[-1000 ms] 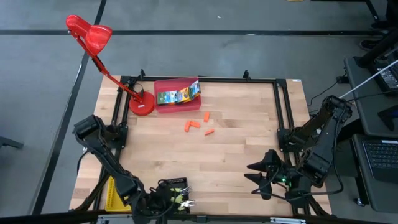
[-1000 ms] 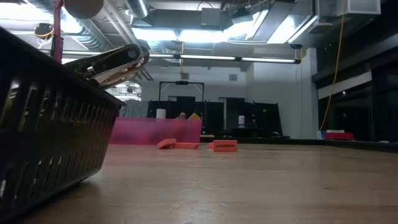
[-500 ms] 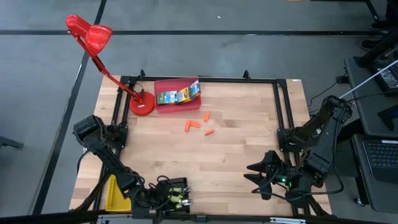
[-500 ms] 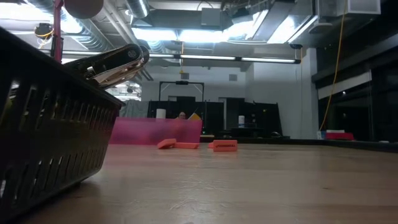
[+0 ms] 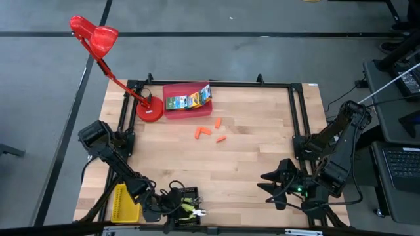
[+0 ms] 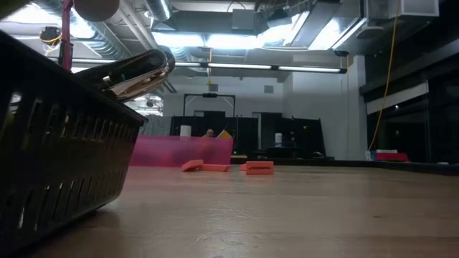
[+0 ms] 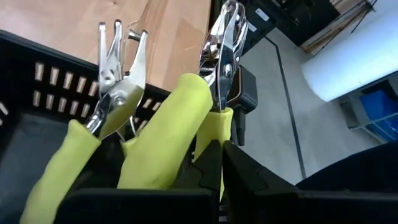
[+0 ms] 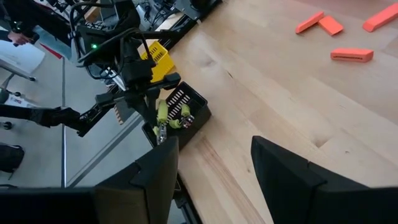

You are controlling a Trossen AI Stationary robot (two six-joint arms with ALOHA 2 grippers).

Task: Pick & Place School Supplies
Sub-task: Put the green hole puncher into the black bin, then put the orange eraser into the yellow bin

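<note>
My wooden table (image 5: 249,151) carries a red tray (image 5: 188,109) beside the lamp base (image 5: 149,111), four orange pieces (image 5: 210,132) mid-table, and yellow (image 5: 123,204) and black (image 5: 187,195) trays at its near edge.

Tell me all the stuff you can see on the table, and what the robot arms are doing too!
Desk lamp: one, red, far left corner.
Red tray: one, beside the lamp's base.
Printed boxes: green and yellow, inside the red tray; count unclear.
Orange pieces: four, loose mid-table near the red tray.
Black basket: one, near edge.
Yellow tray: one, left of the basket.
Yellow-green-handled pliers: two visible, in the basket.
Left tool: shut at the basket.
Right tool: open, waiting near the right edge.
</note>
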